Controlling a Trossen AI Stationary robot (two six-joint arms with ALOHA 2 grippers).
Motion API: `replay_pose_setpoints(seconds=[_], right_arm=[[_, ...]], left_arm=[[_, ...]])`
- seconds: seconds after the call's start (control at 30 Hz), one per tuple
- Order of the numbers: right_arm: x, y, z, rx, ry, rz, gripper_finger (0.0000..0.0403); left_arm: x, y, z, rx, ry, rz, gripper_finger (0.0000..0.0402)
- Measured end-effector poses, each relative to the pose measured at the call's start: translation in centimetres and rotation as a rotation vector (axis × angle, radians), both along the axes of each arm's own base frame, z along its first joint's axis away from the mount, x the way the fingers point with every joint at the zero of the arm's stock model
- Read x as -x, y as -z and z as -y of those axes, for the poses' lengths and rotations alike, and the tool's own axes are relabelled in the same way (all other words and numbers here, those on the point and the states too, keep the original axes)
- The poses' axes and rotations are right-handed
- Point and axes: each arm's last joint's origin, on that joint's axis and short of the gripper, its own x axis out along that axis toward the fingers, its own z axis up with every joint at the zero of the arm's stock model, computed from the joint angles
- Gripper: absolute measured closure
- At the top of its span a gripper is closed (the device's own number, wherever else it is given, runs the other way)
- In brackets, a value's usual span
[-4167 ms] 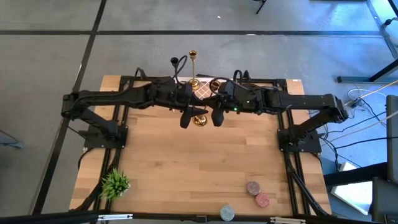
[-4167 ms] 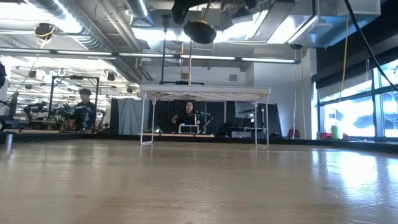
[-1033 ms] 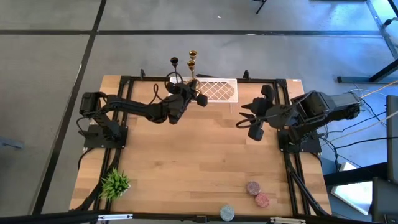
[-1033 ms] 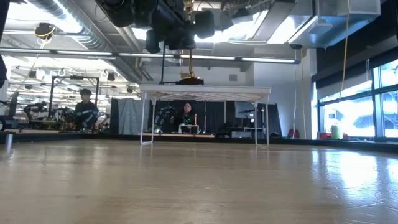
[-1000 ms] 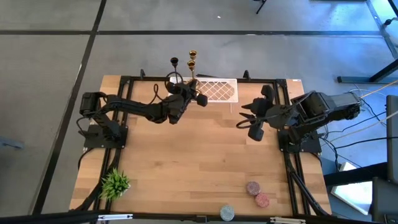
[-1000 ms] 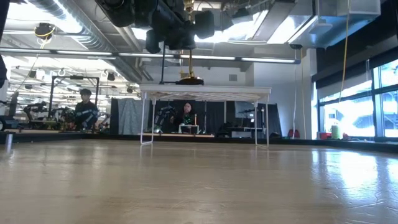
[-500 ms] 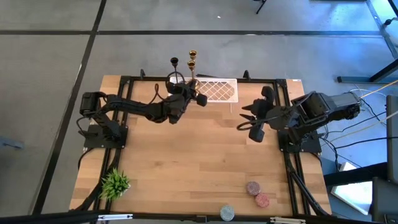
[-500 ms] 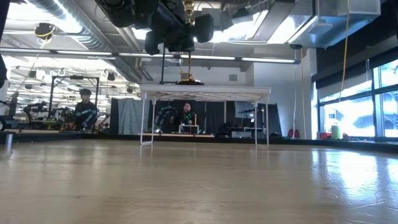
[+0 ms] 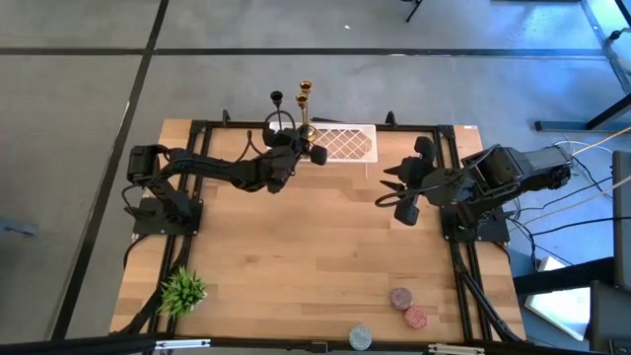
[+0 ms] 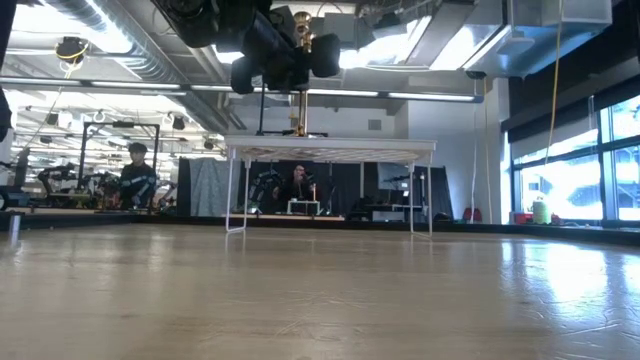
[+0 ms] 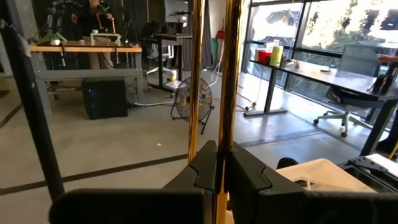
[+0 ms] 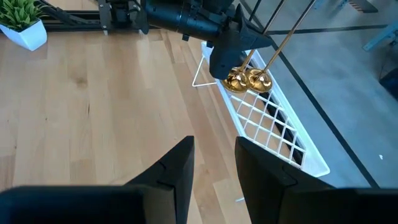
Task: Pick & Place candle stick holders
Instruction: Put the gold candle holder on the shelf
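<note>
**Left arm sets a gold holder on the white rack**

High view: the left gripper (image 9: 293, 150) reaches to the far edge of the pale wooden counter (image 9: 315, 266), at the near corner of a white wire-grid rack (image 9: 347, 143). Its jaws are clamped on the stem of a slim shiny gold candle stick holder (image 9: 305, 106), which stands upright over the rack's left end. A matte black stemmed holder (image 9: 277, 103) stands just beside it. The right gripper (image 9: 392, 189) waits well apart, above the counter's right side, empty. A small green plant in a white pot (image 9: 182, 290) sits at the near left corner.

Low view: the held holder's stem hangs from the left gripper (image 10: 290, 60) and its round base looks to be on the rack top (contact cannot be confirmed from here).

Left wrist view: two gold stems (image 11: 197, 74) rise straight up; the nearer one passes between the closed jaws.

Right wrist view: the right arm's jaws stand a little apart with nothing between them. Beyond, two round gold bases (image 12: 249, 81) sit side by side on the rack.

Handling, as a judgement: these holders are rigid metal, top-heavy on small bases, and the polished stem is likely slippery. Gripping low on the stem, just above the base, should tip it least.
</note>
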Motion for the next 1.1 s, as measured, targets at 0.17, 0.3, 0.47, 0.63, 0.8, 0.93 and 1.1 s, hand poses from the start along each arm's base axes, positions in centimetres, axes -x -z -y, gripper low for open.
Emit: replay_pose_setpoints(seconds=[0.17,0.3,0.47,0.63,0.8,0.93,1.1], right_arm=[[-0.01,0.0,0.01,0.003,0.003,0.002,0.0284],[-0.01,-0.01,0.01,0.003,0.003,0.002,0.0284],[-0.02,-0.01,0.01,0.005,0.005,0.003,0.0283],[-0.01,-0.01,0.01,0.006,0.005,0.002,0.0284],[0.0,-0.01,0.02,0.013,-0.001,-0.001,0.0284],[-0.01,-0.01,0.02,0.016,-0.004,-0.003,0.0284],[-0.01,-0.01,0.02,0.021,-0.007,-0.005,0.0284]], left_arm=[[0.0,0.05,-0.01,0.006,0.0,0.007,0.0389],[0.05,0.16,-0.04,0.006,-0.001,0.004,0.0389],[0.4,0.7,-0.32,0.026,-0.012,0.045,0.0389],[0.4,0.63,-0.33,0.016,-0.005,0.047,0.0389],[0.39,0.55,-0.41,-0.001,-0.003,0.027,0.0389],[0.39,0.54,-0.62,0.002,0.014,0.035,0.0389],[0.38,0.54,-0.63,0.002,0.015,0.035,0.0389]])
